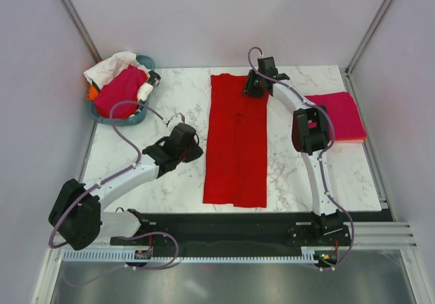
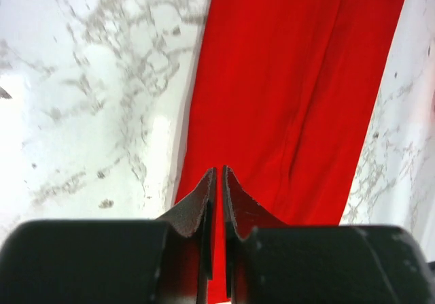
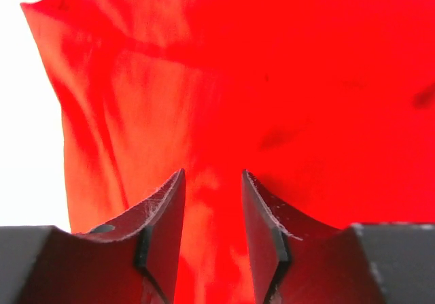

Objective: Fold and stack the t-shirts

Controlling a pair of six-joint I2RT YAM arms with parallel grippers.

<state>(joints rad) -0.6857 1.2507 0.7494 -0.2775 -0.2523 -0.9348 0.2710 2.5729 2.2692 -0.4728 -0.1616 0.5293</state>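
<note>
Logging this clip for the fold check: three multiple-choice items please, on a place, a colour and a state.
1. Where does the teal tub sit? A. far left of the table B. near right corner C. middle of the table
2. What colour is the t-shirt laid as a long strip mid-table? A. white B. red C. orange
3. How do the jaws of the right gripper stand? A. pressed together B. clamped on the tub C. apart
Key: 1 A, the top view shows it far left; 2 B, bright red in every view; 3 C, the right wrist view shows a gap between them.
</note>
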